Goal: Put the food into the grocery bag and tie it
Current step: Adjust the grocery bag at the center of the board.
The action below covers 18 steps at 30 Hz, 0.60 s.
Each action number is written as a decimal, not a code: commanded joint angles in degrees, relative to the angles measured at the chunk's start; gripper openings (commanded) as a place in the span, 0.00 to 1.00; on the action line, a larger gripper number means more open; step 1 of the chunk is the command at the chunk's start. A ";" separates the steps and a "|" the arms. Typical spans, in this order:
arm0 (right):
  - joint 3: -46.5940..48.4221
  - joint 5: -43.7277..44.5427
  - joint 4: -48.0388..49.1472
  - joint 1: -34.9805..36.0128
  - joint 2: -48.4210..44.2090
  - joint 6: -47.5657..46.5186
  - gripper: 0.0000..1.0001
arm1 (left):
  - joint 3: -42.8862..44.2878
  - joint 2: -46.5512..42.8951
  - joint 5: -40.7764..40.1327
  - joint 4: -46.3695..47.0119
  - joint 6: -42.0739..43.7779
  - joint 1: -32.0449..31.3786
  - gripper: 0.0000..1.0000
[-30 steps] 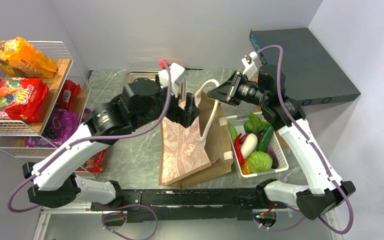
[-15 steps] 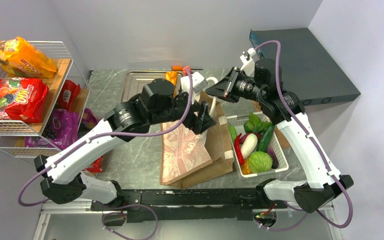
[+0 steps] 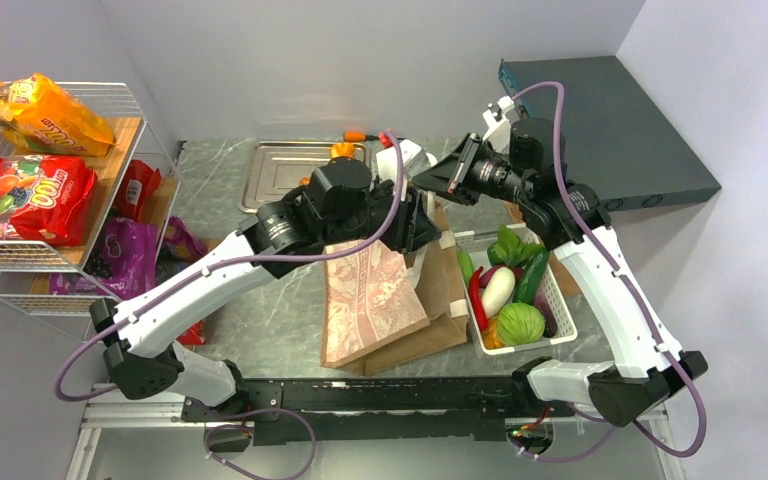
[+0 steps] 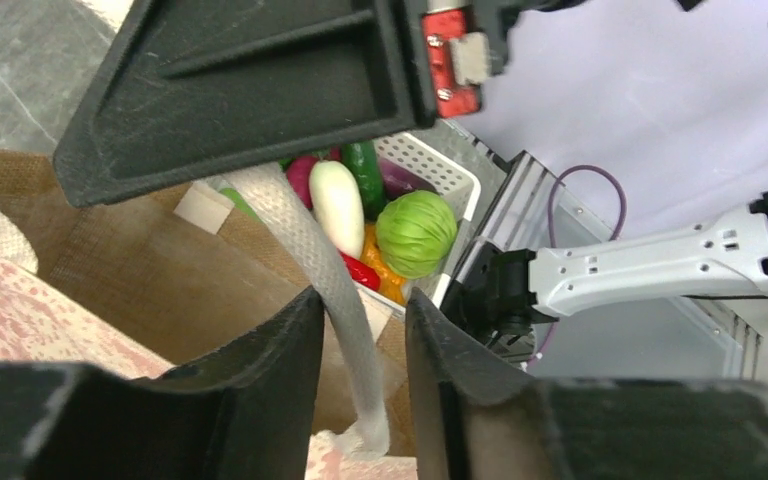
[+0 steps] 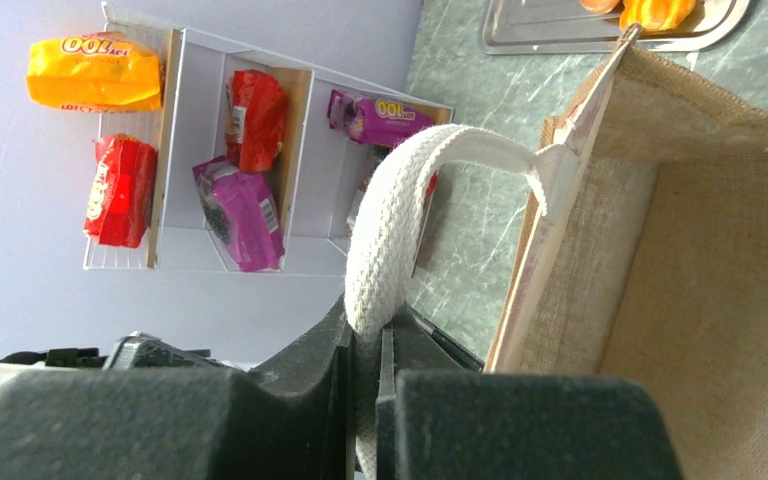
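Observation:
The grocery bag (image 3: 380,300), brown with a pink patterned face, lies slumped on the table between the arms. My right gripper (image 5: 370,335) is shut on one white loop handle (image 5: 390,230) and holds it up at the bag's far end (image 3: 430,180). My left gripper (image 4: 362,300) straddles the same white handle (image 4: 335,280). Its jaws stand part open; the strap touches one finger, with a gap beside the other. The food is outside the bag: a cabbage (image 3: 520,323) and red chili (image 3: 476,298) in the basket, orange (image 3: 40,112) and red (image 3: 25,195) snack packets on the rack.
A white basket (image 3: 563,305) of vegetables stands right of the bag. A metal tray (image 3: 280,170) at the back holds an orange piece (image 3: 341,150). The wire rack (image 3: 120,200) fills the left side. A dark box (image 3: 610,120) sits at the back right.
My left arm has swung right to the bag's raised handle, and its jaws have narrowed around the strap. My right gripper has kept its grip and shifted slightly.

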 commanded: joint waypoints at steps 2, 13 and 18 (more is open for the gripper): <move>2.47 0.41 4.32 0.19 -2.31 1.62 0.00 | 2.62 3.61 -1.97 0.81 -4.96 0.30 0.34; 3.15 0.29 4.08 0.16 -3.31 2.00 0.00 | 0.38 2.26 -6.23 0.54 -6.59 0.31 0.18; 2.94 0.08 3.24 0.14 -3.43 1.73 0.02 | -0.41 1.14 -6.28 0.53 -7.76 0.49 0.00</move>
